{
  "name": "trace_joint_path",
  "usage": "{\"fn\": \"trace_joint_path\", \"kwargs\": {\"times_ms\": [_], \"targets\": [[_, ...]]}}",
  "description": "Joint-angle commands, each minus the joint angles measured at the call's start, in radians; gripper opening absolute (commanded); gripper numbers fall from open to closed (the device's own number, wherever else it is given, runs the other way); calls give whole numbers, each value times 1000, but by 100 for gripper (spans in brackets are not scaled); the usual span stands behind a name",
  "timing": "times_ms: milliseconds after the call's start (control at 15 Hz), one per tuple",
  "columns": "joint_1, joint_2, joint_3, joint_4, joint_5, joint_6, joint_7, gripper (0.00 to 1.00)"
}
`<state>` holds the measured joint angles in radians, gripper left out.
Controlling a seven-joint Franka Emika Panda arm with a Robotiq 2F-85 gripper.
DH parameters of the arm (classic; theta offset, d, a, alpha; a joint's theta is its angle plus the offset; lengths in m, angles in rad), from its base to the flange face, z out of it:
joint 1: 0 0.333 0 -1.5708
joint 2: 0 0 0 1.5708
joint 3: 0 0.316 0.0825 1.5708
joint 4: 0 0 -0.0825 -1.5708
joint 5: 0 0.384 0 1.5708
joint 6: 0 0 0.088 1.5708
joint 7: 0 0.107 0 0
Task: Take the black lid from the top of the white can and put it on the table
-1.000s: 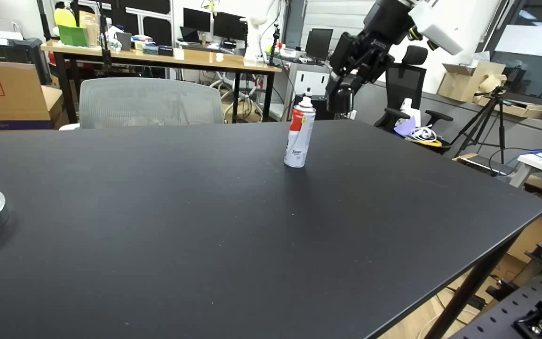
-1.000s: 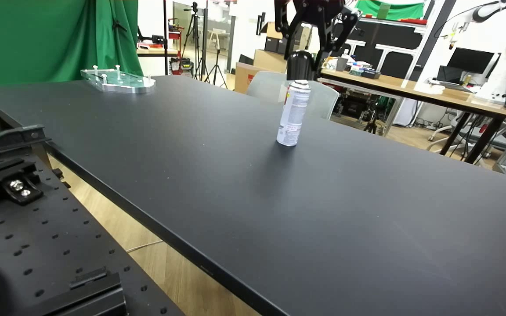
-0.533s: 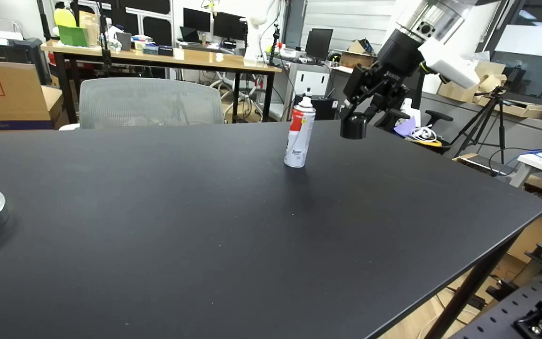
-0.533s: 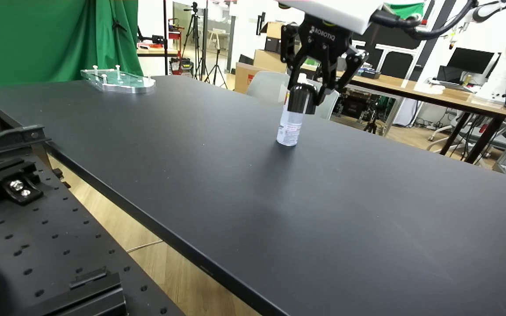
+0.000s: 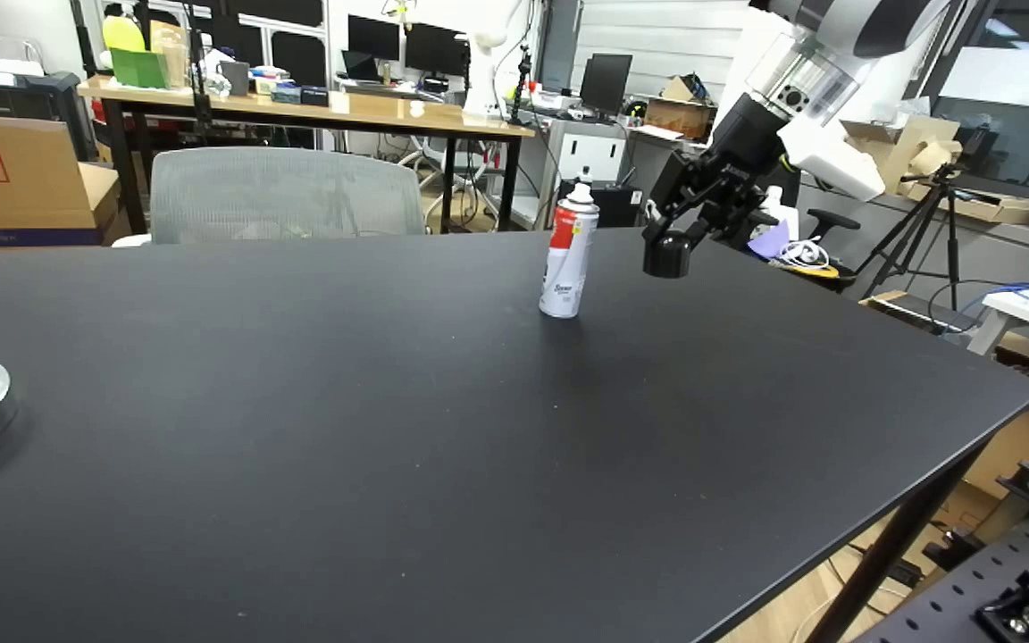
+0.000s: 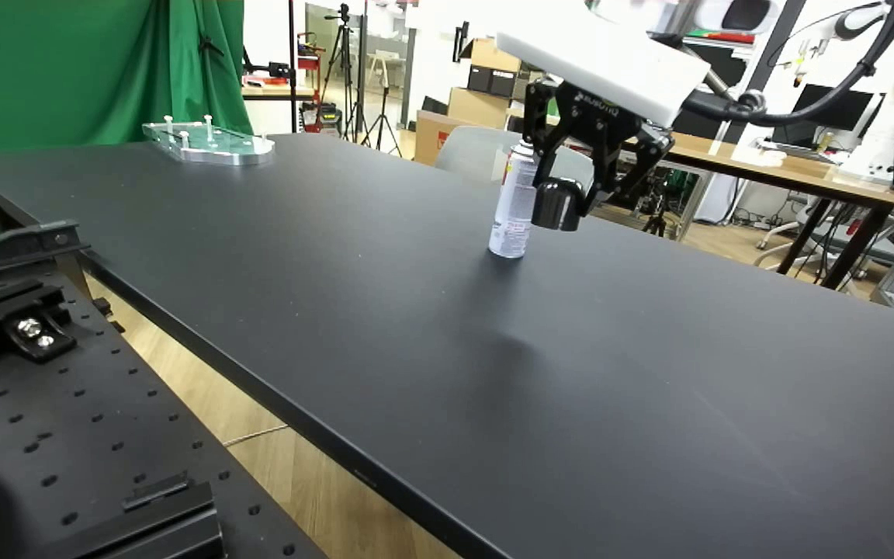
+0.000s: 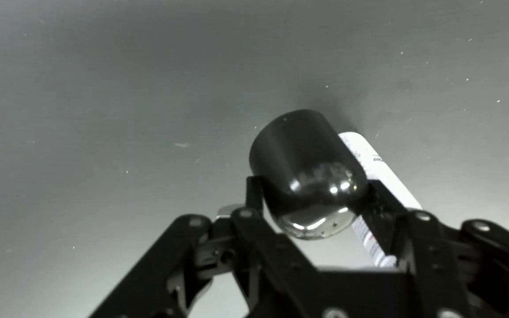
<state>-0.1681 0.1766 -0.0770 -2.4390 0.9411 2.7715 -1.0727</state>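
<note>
Closest in an exterior view is a perforated black board point(image 6: 98, 419), then the table point(image 6: 416, 373), and over it the gripper point(image 6: 562, 196) has the black lid point(image 6: 557, 211) pinched tight, up off the surface! Behind it, partly covered, the white can point(image 6: 507, 225) stands upright on the table; farther back, a grey chair point(image 6: 466, 151) and wooden desk point(image 6: 804, 172).
</note>
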Motion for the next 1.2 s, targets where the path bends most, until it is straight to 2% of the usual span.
{"fn": "trace_joint_path", "kwargs": {"times_ms": [0, 200, 333, 400, 533, 600, 1133], "targets": [[-39, 45, 10, 63, 87, -32, -150, 34], [-54, 74, 4, 87, 117, -43, -219, 34], [-41, 62, 1, 60, 96, -25, -191, 34], [-44, 67, 1, 62, 97, -26, -195, 59], [-42, 70, 1, 60, 97, -26, -195, 59], [-40, 70, 2, 60, 97, -26, -195, 34], [-59, 120, 5, 97, 137, -27, -231, 34]]}}
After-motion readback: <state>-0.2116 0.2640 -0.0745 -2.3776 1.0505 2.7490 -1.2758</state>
